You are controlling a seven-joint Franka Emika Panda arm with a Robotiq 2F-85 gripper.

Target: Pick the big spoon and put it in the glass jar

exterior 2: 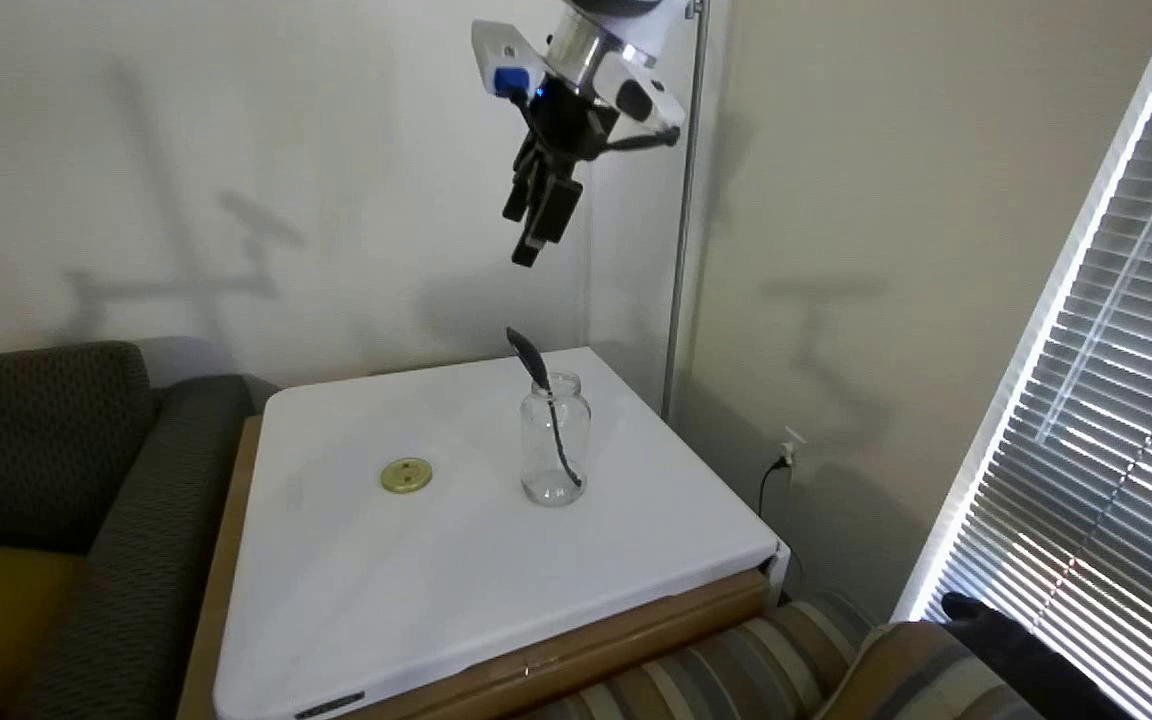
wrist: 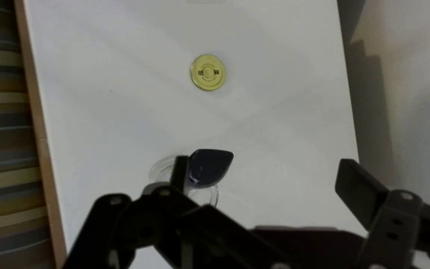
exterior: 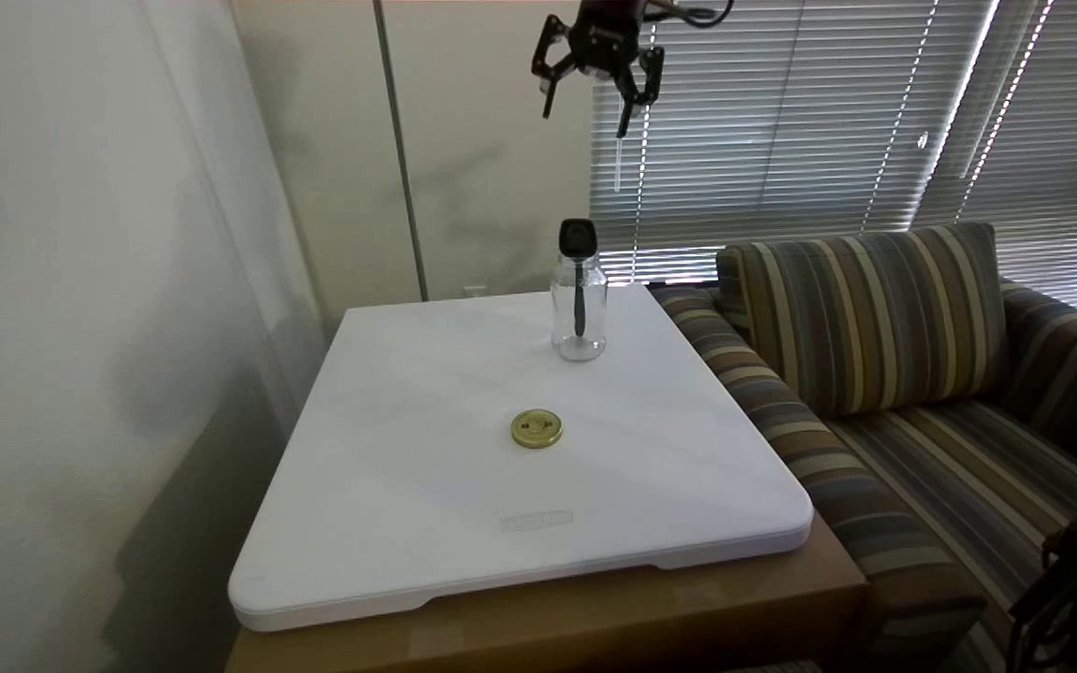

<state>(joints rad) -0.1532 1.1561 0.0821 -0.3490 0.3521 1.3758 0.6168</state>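
In an exterior view I see a flat, round yellow disc (exterior: 536, 428) below centre; beyond it, near centre, a cylindrical clear glass jar (exterior: 565, 313) holding a black, thin-handled spoon (exterior: 578, 245), bowl up. At top, my black gripper (exterior: 584, 125) hangs, fingers apart.

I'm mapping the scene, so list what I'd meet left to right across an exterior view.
In an exterior view: dark sofa, yellowish disc, glass jar, metal pole, wall outlet, window blinds. The big spoon overlaps the jar.
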